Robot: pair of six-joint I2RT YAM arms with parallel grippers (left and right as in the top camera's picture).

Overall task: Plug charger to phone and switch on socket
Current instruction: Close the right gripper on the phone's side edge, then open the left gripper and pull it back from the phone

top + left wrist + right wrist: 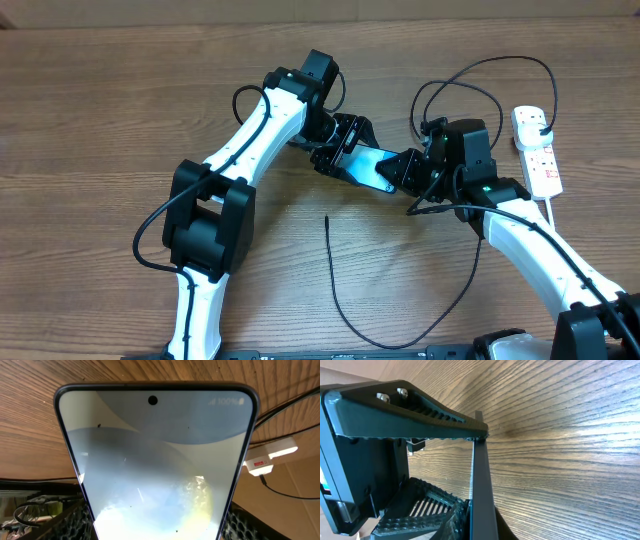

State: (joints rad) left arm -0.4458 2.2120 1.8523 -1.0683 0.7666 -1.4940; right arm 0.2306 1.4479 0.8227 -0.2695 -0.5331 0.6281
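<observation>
phone (155, 460) clamped in left end effector (345, 152) — right end effector (408, 168) unclear, wood-grain table (100, 120)

surface: brown wood-grain table (90, 110) | finish: matte, slight sheen | light: bright, even

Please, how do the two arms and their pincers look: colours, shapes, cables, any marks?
The left arm and right arm have white links, bulky black joint housings and thin black cables looping outside. A green light glows on the right one. The left pincer and right pincer are black; the right's fingers show ribbed pads and two silver screws.
</observation>
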